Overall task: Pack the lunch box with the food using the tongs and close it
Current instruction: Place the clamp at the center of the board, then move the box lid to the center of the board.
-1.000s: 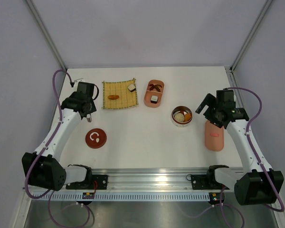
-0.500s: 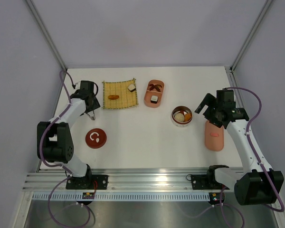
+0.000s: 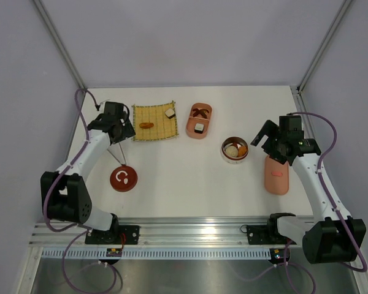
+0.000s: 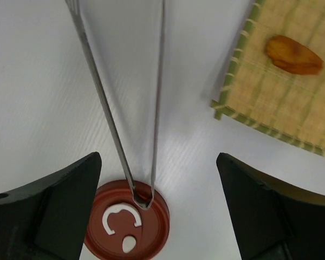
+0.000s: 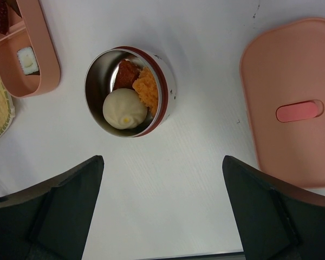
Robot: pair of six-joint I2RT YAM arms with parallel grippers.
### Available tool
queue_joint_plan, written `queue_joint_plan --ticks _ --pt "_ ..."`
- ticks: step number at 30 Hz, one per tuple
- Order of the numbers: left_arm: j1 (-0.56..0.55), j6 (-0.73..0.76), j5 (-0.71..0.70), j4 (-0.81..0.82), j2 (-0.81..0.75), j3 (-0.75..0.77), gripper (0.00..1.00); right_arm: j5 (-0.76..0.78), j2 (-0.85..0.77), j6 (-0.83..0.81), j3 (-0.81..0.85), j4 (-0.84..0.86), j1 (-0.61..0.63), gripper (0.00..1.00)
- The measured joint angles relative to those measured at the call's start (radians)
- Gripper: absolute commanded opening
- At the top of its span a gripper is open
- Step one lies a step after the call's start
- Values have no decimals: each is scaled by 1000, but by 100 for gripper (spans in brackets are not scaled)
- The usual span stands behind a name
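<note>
Picking up the tongs seems the step in hand; they lie loose on the worktop beside the mat, hinge end on the red lid; the left arm reaches forward, wrist down, jaws wide open astride them; next, lower and pinch mid-length; the right arm hangs beside the tin, jaws open, empty; food waits on the mat.

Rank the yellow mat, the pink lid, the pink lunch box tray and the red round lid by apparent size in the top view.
1. yellow mat
2. pink lid and pink lunch box tray: they look about alike, so I won't rank them
3. red round lid
</note>
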Motion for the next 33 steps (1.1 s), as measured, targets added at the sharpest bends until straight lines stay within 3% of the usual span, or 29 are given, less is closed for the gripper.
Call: queue_joint_plan --ticks 6,11,15,22,33 --pt "-235 -31 -32 -91 -130 2 75 -18 25 0 0 22 0 99" --pt "-352 -116 -40 -136 -184 -116 67 -18 29 0 0 24 0 99" --pt "-378 -175 -39 -158 -185 -225 52 -18 29 0 0 24 0 100" --pt "-382 -238 -39 -130 -130 -339 35 -24 29 0 -3 26 0 99" --pt "-390 -259 -51 -27 -50 -366 27 -27 29 0 -3 27 0 99"
